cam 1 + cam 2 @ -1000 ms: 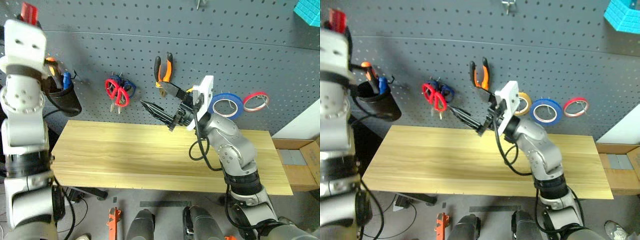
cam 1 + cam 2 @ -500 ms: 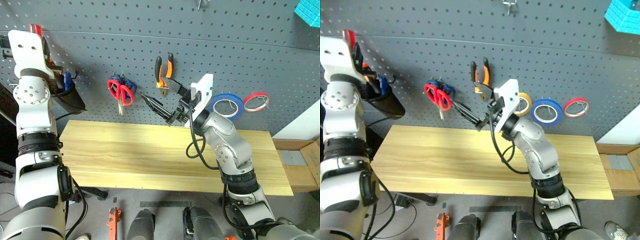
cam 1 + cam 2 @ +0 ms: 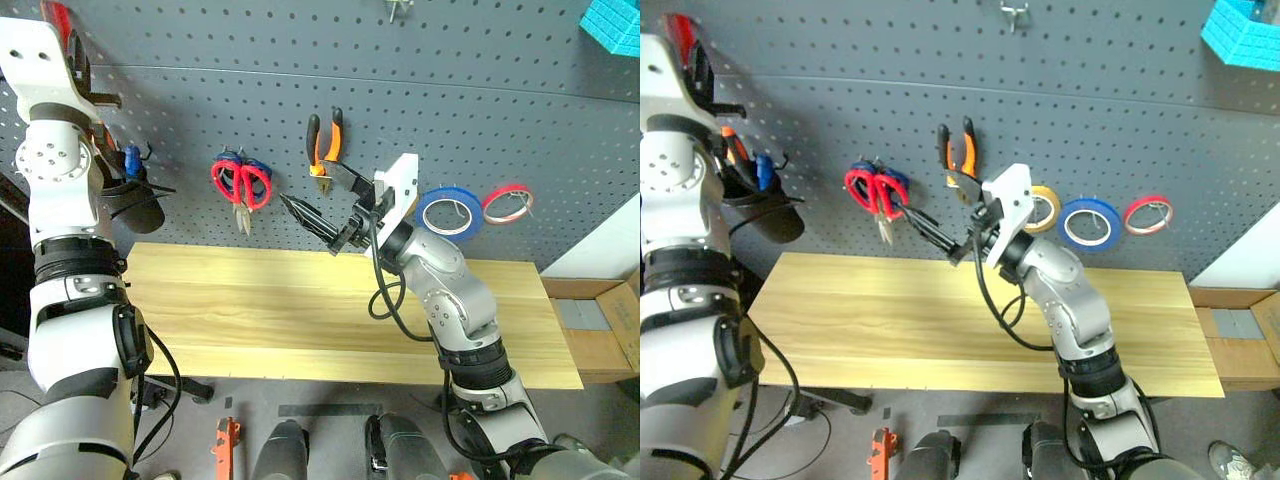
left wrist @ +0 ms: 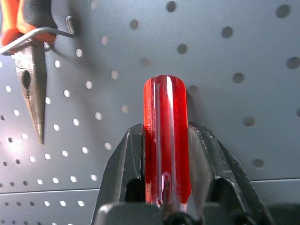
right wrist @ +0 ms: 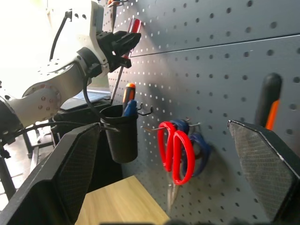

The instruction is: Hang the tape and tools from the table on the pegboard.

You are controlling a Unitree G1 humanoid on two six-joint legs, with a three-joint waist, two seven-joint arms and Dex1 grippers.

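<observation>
My left gripper is shut on the red handle of the screwdriver, high at the left of the pegboard. In the right wrist view the screwdriver has its thin shaft pointing down toward a black cup. The red-handled scissors, the pliers and the blue tape hang on the pegboard. My right gripper is open and holds nothing, above the back of the table, just below the pliers.
The black cup holds orange- and blue-handled tools. A yellow tape ring and a red one flank the blue tape. Another pair of pliers hangs by my left gripper. A cardboard box sits right of the table.
My left gripper has carried the screwdriver closer to the pegboard above the cup, and its wrist has rolled. The right gripper has stayed put, open.
</observation>
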